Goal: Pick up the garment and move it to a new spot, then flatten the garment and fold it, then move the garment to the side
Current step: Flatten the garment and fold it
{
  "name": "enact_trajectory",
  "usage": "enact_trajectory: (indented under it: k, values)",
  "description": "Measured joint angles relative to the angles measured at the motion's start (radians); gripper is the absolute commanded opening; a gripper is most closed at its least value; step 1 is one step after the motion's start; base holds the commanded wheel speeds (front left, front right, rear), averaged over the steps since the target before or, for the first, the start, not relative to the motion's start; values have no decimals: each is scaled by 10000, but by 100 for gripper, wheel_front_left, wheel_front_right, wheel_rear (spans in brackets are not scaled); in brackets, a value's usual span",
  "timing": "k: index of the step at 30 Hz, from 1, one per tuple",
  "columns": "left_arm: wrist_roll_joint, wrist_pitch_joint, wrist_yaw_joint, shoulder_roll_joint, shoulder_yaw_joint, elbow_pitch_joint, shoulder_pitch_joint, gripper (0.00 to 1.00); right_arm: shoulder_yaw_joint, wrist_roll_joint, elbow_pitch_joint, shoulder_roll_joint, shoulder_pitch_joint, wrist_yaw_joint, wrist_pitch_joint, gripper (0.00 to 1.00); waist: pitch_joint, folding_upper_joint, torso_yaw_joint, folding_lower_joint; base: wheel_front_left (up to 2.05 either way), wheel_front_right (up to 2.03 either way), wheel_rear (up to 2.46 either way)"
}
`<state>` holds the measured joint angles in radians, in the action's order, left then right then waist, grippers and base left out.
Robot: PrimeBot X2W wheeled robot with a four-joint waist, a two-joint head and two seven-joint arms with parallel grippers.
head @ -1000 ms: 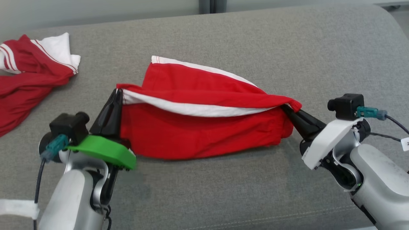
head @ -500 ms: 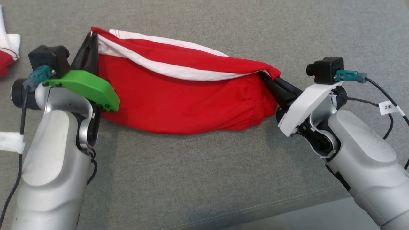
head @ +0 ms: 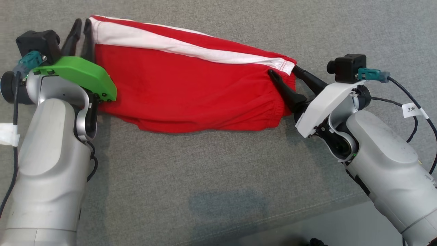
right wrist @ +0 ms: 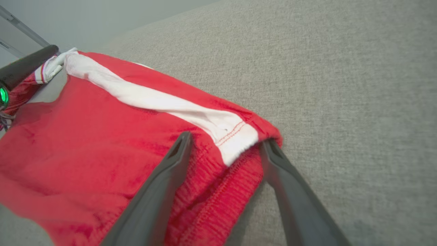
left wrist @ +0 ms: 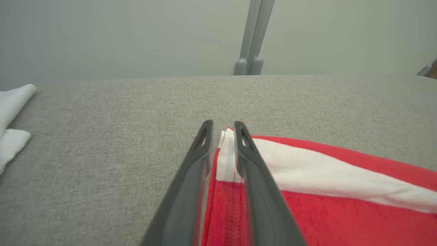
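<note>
Grey cushion [head: 222,171], garment [head: 191,92], wall [left wrist: 119,34], white cloth [left wrist: 12,119]

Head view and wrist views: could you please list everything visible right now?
garment: one, red with a white stripe, lying on the cushion between the claws.
cushion: one, grey, under everything.
cloth: one, white, left edge of left wrist view.
post: one, grey, behind the cushion.
left claw: one, dark, fingers narrowly apart at the garment's left corner.
right claw: one, dark, open, astride the garment's right corner.
</note>
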<state>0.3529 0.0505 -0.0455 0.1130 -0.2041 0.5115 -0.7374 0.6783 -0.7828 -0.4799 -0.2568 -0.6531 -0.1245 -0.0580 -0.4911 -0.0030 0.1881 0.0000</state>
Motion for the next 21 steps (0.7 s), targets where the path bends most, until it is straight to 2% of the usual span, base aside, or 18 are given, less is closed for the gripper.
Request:
enact_trajectory:
  k: [6,11,16,21]
  values:
    - [6,491,17,-92,35,416,-268,100,284,19,-153,-203,5,0,-393,100,215,0,-159,0,0,0,0]
    - [259,658,286,-353,15,1037,-227,100,322,107,-299,-533,118,0,-880,100,518,0,-274,0,0,0,0]
    - [756,366,637,-454,-79,1847,220,100,155,113,-479,-809,603,0,-1402,100,933,0,-412,0,0,0,0]
    - [945,-81,784,-466,-169,2669,873,100,-48,81,-650,-853,1089,0,-1611,100,1413,0,-546,0,0,0,0]
